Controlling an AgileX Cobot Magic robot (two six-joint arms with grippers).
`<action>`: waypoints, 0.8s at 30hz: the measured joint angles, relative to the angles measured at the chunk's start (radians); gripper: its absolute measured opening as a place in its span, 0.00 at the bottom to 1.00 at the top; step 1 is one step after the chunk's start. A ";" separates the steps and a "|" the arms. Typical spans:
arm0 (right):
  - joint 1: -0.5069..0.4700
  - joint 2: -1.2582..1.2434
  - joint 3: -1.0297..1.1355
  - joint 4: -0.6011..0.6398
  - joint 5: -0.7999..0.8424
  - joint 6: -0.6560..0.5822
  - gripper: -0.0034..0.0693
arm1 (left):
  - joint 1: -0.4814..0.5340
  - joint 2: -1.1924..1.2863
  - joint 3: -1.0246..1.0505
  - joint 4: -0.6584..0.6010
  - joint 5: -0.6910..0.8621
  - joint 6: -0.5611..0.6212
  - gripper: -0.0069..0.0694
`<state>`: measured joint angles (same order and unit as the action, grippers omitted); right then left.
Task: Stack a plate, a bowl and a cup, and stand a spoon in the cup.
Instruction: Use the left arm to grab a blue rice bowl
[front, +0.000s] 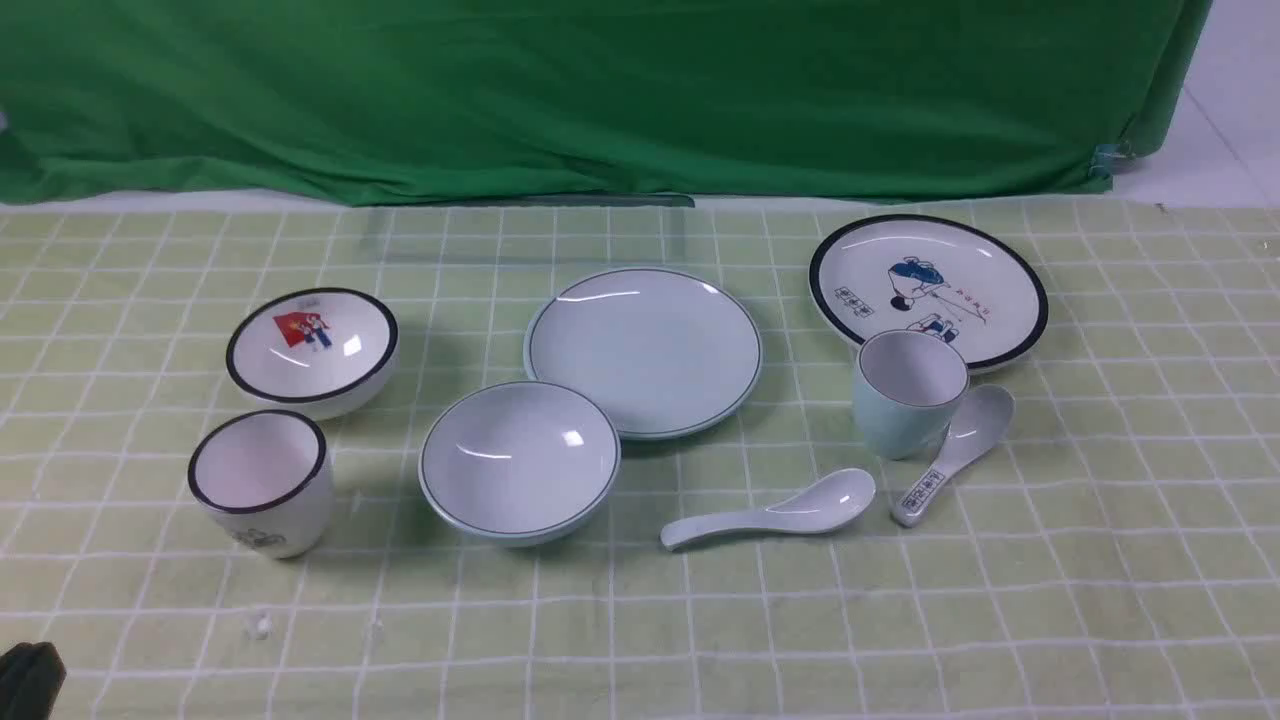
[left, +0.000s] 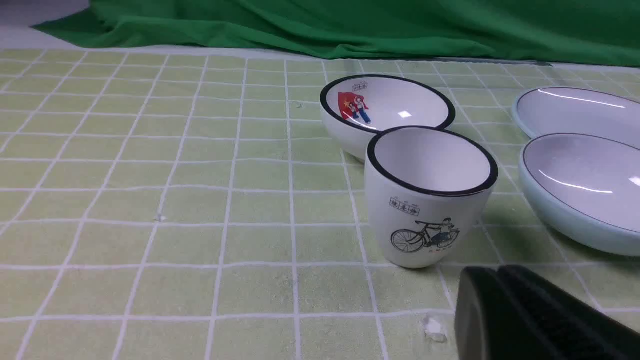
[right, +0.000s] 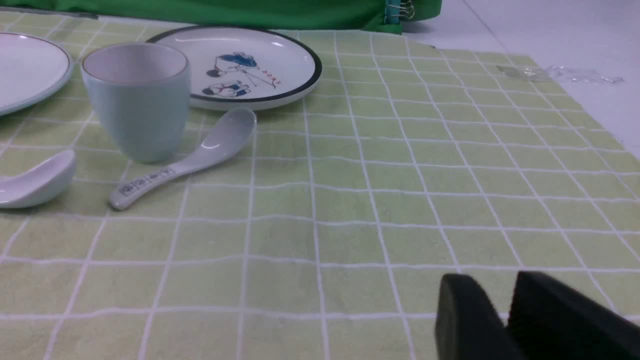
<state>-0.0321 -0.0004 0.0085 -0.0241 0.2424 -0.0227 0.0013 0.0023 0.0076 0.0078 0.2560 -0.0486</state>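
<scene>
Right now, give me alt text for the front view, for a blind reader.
Nothing is stacked: on a green checked cloth, the plain blue-green plate, bowl, cup and spoon sit among a picture plate, picture bowl, black-rimmed cup and printed spoon. Green backdrop behind.

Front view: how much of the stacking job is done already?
Nothing is done yet. The plate, bowl, cup and spoon each rest on the cloth, unstacked. Nothing is in hand: the left pincer and right pincer hold nothing. All stacking, and standing the spoon in the cup, is left.

The cup (right: 136, 105) stands upright just beside the printed spoon (right: 200, 150); picture plate (right: 292, 57) behind.
</scene>
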 joint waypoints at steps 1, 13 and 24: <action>0.000 0.000 0.000 0.000 0.000 0.000 0.32 | 0.000 0.000 0.000 0.027 0.000 0.006 0.05; 0.000 0.000 0.000 0.000 0.000 0.000 0.34 | 0.000 0.000 0.000 0.062 0.000 0.026 0.05; 0.000 0.000 0.000 -0.018 -0.011 -0.061 0.37 | 0.000 0.000 0.000 0.065 -0.039 0.032 0.05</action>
<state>-0.0321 -0.0004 0.0085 -0.0418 0.2311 -0.0834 0.0013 0.0023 0.0076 0.0733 0.2169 -0.0166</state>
